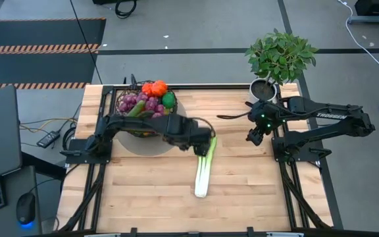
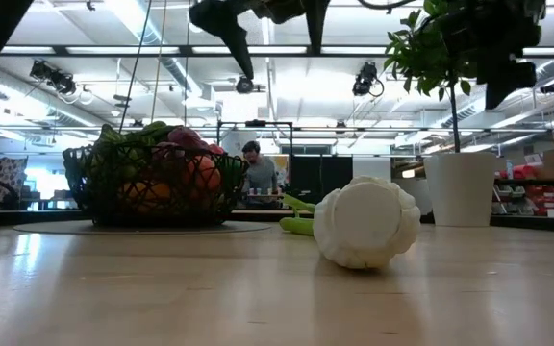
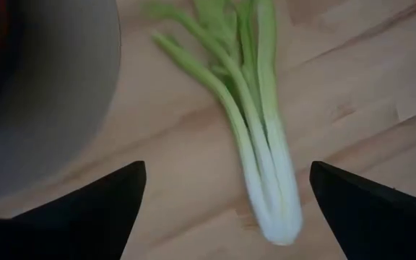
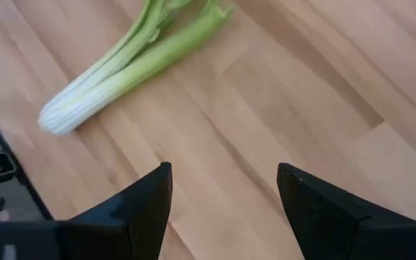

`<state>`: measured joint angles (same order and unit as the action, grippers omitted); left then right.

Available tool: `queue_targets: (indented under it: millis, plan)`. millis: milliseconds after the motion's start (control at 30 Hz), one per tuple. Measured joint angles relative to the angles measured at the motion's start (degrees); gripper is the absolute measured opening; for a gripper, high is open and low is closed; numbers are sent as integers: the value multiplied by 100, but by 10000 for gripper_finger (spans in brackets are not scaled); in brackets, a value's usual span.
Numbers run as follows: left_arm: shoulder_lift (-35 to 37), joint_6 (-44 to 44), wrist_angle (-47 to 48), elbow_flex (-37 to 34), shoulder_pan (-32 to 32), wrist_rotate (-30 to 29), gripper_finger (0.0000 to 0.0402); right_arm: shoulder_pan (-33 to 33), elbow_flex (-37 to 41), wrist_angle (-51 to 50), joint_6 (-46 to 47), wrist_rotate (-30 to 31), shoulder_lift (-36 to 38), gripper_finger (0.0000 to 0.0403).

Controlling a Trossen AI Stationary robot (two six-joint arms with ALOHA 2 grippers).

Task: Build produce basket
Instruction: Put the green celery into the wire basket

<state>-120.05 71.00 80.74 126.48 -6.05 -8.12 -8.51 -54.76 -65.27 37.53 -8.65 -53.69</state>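
Leek (image 1: 204,172) lying flat on wooden desk (image 1: 242,191), outside basket (image 1: 143,112) of produce (image 1: 151,99); left gripper (image 1: 206,146) above its green end, fingers released, empty; right gripper (image 1: 254,136) well apart, fingers parted, empty

We count one wire-mesh basket (image 1: 125,105), sitting behind the left gripper (image 1: 209,146), and one round grey mat (image 1: 151,145) under it. One leek (image 1: 204,169) lies on the table, directly below that gripper's two wide-spread fingers (image 3: 92,209). In the basket we can make out several purple onion-like pieces, at least two orange pieces (image 1: 154,87) and several green pieces (image 1: 168,100); the rest of the heap we cannot count. There is one potted plant (image 1: 280,56) in one white pot (image 2: 460,189), just behind the right gripper (image 1: 253,136). We see two arms, two grippers, and one person (image 2: 257,173) far off in the room.
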Motion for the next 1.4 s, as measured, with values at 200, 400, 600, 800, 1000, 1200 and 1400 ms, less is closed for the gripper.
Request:
queue_targets:
  millis: [200, 400, 600, 800, 1000, 1200, 1400]
  plan:
    - [0, 851, -1121, -748, -447, -22, 396, 283, 0, -38, 602, 0, 336, 255]
    - [-15, 1535, -2780, -1784, -654, 1, 396, 654, 0, -73, 1280, -191, 465, 255]
    - [-15, 1884, -4141, -2667, -763, 18, 396, 1296, 0, -282, 1865, -559, 468, 255]
    - [-307, 1843, -4397, -2866, -876, 47, 396, 2161, 0, -451, 2756, -518, 474, 255]
    - [-666, 1685, -4648, -2864, -906, 46, 396, 2886, 0, -357, 3532, 27, 470, 255]
    - [-856, 1391, -4918, -2855, -882, 35, 396, 3353, 0, -333, 3893, 228, 458, 254]
    - [-929, 1365, -4722, -2831, -882, 26, 367, 3562, 0, -335, 3946, 426, 413, 255]
